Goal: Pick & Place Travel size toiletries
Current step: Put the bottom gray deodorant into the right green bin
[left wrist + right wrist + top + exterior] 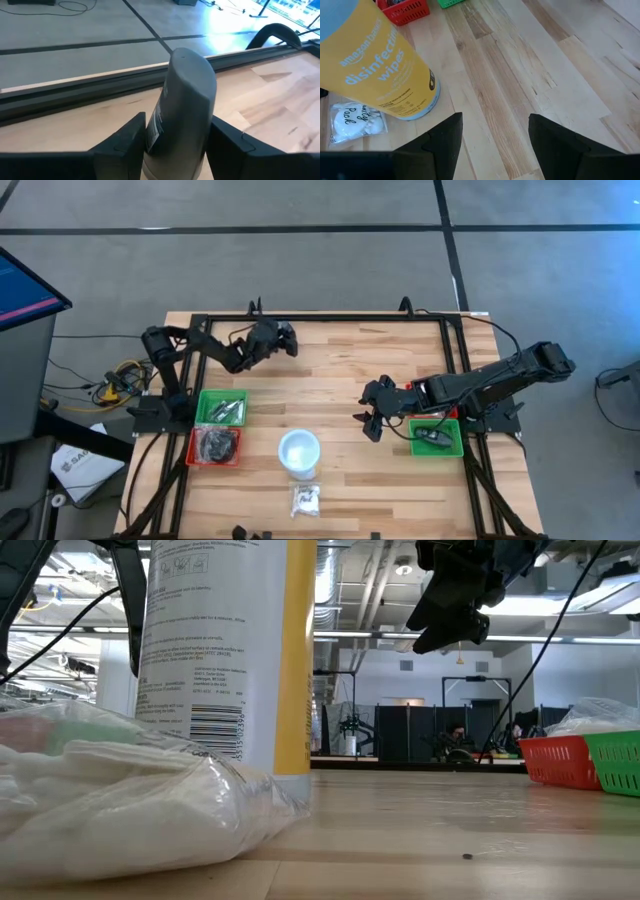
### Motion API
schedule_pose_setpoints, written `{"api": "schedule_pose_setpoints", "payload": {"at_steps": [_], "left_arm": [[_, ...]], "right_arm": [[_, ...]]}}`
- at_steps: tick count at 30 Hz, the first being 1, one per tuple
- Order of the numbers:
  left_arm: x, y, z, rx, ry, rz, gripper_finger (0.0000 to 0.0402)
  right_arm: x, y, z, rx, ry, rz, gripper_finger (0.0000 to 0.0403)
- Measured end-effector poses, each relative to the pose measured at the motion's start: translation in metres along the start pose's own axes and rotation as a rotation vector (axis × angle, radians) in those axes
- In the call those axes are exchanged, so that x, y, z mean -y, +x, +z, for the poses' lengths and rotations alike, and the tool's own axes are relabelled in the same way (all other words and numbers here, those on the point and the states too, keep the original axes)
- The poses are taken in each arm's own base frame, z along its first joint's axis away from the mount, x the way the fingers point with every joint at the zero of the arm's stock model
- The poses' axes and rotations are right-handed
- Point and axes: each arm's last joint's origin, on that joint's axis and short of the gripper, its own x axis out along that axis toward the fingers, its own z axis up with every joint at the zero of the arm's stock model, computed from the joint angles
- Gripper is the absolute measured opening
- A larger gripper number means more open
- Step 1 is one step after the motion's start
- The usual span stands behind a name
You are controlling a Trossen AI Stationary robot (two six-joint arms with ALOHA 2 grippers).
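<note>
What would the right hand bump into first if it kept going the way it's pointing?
Most likely the bare wooden table: the right hand points down at empty boards with its fingers apart. The yellow disinfecting wipes canister stands off to one side, apparently clear of that line.

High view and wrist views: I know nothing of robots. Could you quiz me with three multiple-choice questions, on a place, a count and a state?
1. Where does the wipes canister stand?
A) on the table, beside the red tray
B) inside that tray
C) in a gripper

2. How many green trays are there?
A) one
B) three
C) two

3. The left gripper is:
A) open, empty
B) shut on a grey bottle
C) hidden

Answers: 1 A, it stands on bare wood; 2 C, one lies near each arm; 3 B, fingers press both its sides.
</note>
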Motion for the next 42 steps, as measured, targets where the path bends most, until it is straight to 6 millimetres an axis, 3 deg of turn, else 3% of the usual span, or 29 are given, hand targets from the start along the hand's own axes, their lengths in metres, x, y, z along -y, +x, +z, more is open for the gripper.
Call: {"api": "schedule_pose_setpoints", "payload": {"at_steps": [8,18,35,42], "left_arm": [[0.010,-0.006,-0.001,-0.012,-0.004,-0.035,0.0160],[0.034,-0.033,0.025,0.075,0.029,-0.132,0.0163],[0.089,-0.120,0.058,0.200,0.127,-0.457,0.0165],[0.111,-0.151,0.053,0.190,0.170,-0.673,0.0174]], "right_arm": [[0.000,0.000,0.000,0.000,0.000,0.000,0.0216],[0.000,0.000,0.000,0.000,0.000,0.000,0.0216],[0.000,0.000,0.000,0.000,0.000,0.000,0.0216],[0.000,0.000,0.000,0.000,0.000,0.000,0.0216]]}}
